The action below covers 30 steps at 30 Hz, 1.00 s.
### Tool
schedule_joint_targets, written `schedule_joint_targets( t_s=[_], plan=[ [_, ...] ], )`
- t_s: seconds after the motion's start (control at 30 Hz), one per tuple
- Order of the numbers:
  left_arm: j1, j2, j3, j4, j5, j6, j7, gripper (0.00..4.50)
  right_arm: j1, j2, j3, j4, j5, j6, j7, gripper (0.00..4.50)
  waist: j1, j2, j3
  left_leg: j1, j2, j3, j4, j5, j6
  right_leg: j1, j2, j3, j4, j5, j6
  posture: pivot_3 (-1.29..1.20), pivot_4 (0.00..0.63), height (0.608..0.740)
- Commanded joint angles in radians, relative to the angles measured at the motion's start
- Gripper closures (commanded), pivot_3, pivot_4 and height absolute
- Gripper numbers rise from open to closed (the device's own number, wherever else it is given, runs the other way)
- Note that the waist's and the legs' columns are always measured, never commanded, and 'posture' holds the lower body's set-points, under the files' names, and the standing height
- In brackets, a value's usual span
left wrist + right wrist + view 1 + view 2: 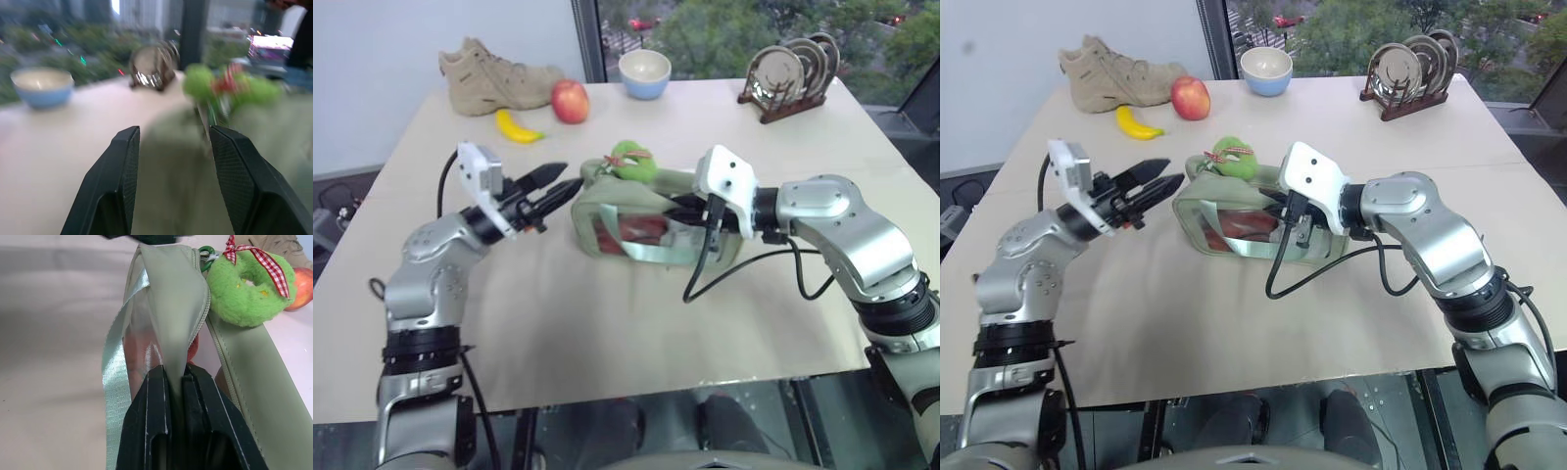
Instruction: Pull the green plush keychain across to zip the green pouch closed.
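Green pouch point(651, 220) pinched in R hand point(173, 374); L hand point(558, 188) released, no legible labels.

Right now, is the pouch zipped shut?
No. The green pouch gapes open along its top; the green plush keychain sits at one end.

Green pouch point(636, 227) unzipped; green plush keychain point(630, 160) at far end.

Green pouch point(646, 227) lies mid-table point(607, 323), green plush keychain point(628, 159) on its far left end. Left gripper point(553, 188) just left of the pouch, right gripper point(172, 382) at its right. Behind: shoe point(494, 70), banana point(516, 127), apple point(570, 101), bowl point(644, 73), plate rack point(790, 73) far right.
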State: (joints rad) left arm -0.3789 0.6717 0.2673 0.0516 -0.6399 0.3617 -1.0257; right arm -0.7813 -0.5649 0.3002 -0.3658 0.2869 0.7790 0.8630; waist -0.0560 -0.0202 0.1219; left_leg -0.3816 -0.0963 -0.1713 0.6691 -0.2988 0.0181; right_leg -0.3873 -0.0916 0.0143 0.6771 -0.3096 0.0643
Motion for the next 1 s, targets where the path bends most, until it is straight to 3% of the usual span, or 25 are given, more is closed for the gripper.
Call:
schedule_joint_targets(
  t_s=[0.03, 0.3, 0.43, 1.0],
  plan=[
    [0.036, 0.029, -0.012, -0.035, -0.002, 0.000, -0.069, 2.15, -0.006, -0.003, -0.016, -0.033, 0.006, -0.007, -0.001, 4.50, 0.002, 0.000, 0.000, 0.000, 0.000, 0.000, 0.000, 0.000, 0.000, 0.000, 0.000, 0.000, 0.000, 0.000, 0.000, 0.00, 0.150, 0.740],
    [0.079, 0.024, -0.052, -0.001, 0.058, -0.103, -0.142, 2.15, -0.004, -0.015, -0.017, -0.036, 0.006, -0.007, 0.003, 4.50, 0.012, 0.000, 0.000, 0.001, 0.000, 0.000, 0.000, 0.000, 0.000, 0.001, 0.000, 0.001, 0.000, 0.000, 0.000, 0.00, 0.150, 0.740],
    [0.051, 0.041, 0.006, 0.031, -0.024, -0.007, -0.149, 2.15, -0.002, -0.022, -0.020, -0.041, 0.008, -0.003, 0.004, 4.50, 0.012, 0.000, 0.000, 0.000, 0.000, 0.000, 0.000, 0.000, 0.000, 0.000, 0.000, 0.000, 0.000, 0.000, 0.000, 0.00, 0.150, 0.740],
    [0.020, 0.127, 0.014, 0.090, -0.057, 0.064, -0.297, 2.15, 0.000, -0.042, -0.022, -0.044, 0.008, -0.008, 0.014, 4.50, 0.011, 0.000, 0.000, 0.000, 0.000, 0.000, 0.000, 0.000, 0.000, 0.000, 0.000, 0.000, 0.000, 0.000, 0.000, 0.00, 0.150, 0.740]
  ],
)
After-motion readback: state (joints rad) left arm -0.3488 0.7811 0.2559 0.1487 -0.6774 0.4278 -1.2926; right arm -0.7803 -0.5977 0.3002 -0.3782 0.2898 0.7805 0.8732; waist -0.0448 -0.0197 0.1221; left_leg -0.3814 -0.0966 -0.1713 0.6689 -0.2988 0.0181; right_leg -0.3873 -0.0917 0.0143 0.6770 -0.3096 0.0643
